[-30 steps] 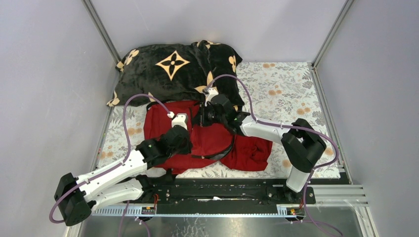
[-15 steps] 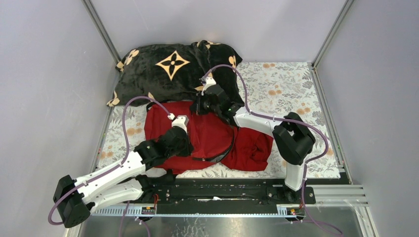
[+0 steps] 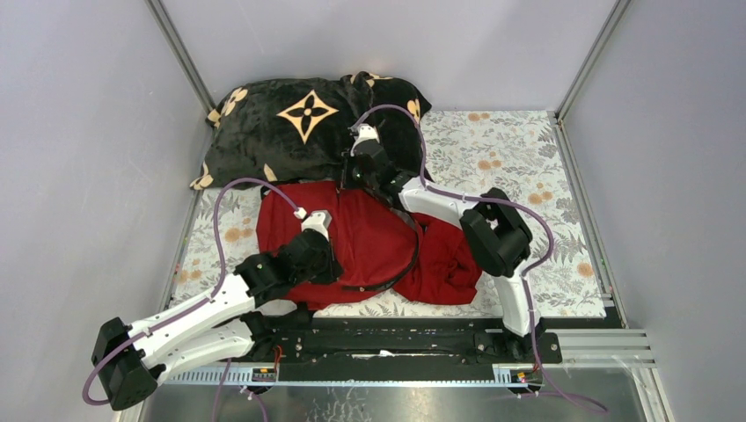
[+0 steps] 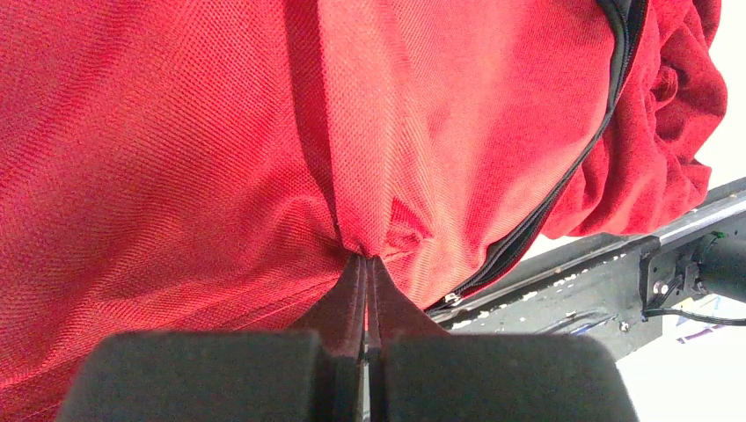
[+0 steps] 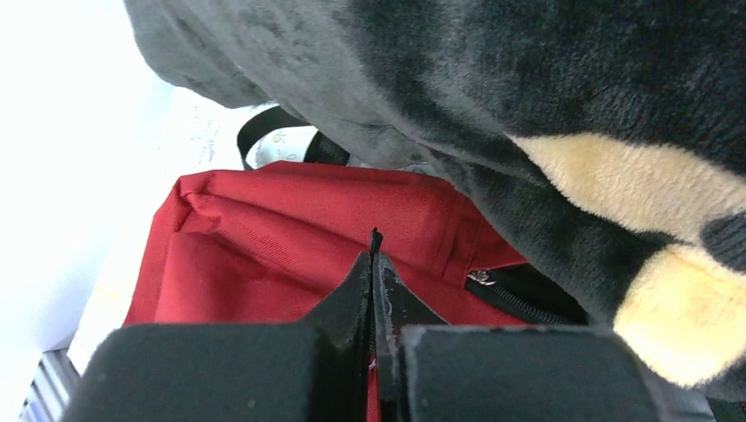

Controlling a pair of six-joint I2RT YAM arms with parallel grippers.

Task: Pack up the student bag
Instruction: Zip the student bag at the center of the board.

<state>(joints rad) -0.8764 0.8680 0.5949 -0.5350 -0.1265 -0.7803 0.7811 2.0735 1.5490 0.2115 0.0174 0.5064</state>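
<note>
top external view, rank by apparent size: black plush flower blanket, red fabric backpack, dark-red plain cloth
1. black plush blanket and red fabric backpack: look alike; backpack partly covered, so no ranking.
2. dark-red plain cloth, clearly smallest.

The counter (image 3: 528,158) is covered by a floral sheet. On it are laid a black plush blanket (image 3: 299,132), the student bag (image 3: 369,246) and a dark-red cloth (image 3: 453,268).
</note>
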